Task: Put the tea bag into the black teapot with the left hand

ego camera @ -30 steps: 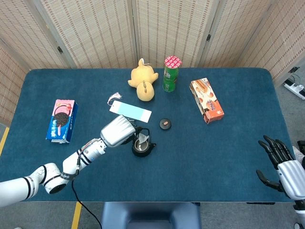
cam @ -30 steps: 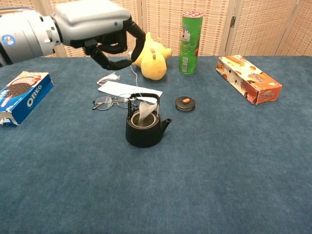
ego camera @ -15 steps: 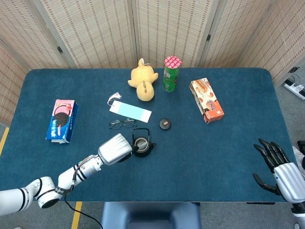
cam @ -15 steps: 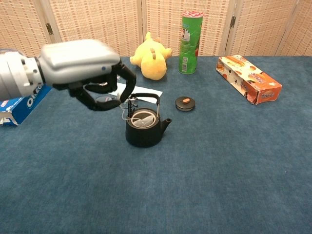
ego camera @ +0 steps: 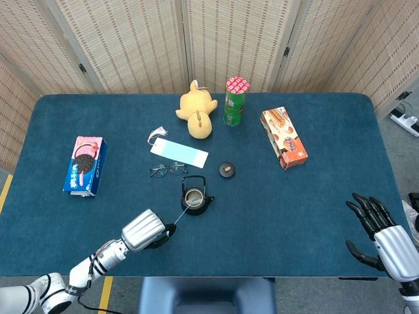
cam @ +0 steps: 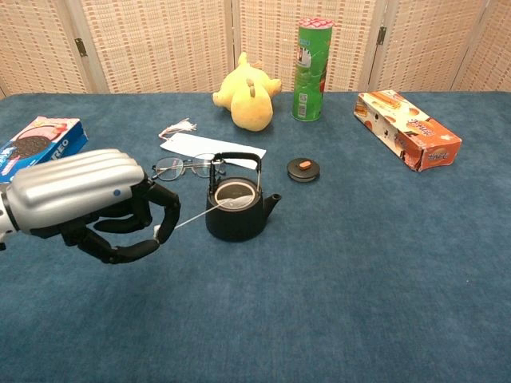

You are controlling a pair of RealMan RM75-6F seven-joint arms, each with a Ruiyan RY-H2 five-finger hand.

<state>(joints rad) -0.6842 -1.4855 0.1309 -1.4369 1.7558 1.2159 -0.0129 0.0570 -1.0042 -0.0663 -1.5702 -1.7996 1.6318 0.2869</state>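
The black teapot (ego camera: 195,197) (cam: 235,209) stands lidless in the middle of the blue table. The tea bag (cam: 233,194) lies inside its mouth, mostly hidden. Its white string (cam: 188,219) (ego camera: 180,214) runs out over the rim to my left hand (ego camera: 145,229) (cam: 96,203). That hand is near the front edge, left of the pot, fingers curled, pinching the string's end at its fingertips. My right hand (ego camera: 380,235) hangs off the table's front right corner, fingers spread and holding nothing.
The pot's lid (ego camera: 226,169) (cam: 303,169) lies just behind-right of it, glasses (ego camera: 167,171) (cam: 184,167) behind-left. Further back are a pale blue card (ego camera: 179,152), a yellow plush (ego camera: 196,109), a green can (ego camera: 235,101) and an orange box (ego camera: 283,138). An Oreo box (ego camera: 85,165) lies at the left.
My left hand has drawn back from above the pot toward the front-left edge and lower. The tea bag has sunk into the pot, and its string now stretches out to the hand.
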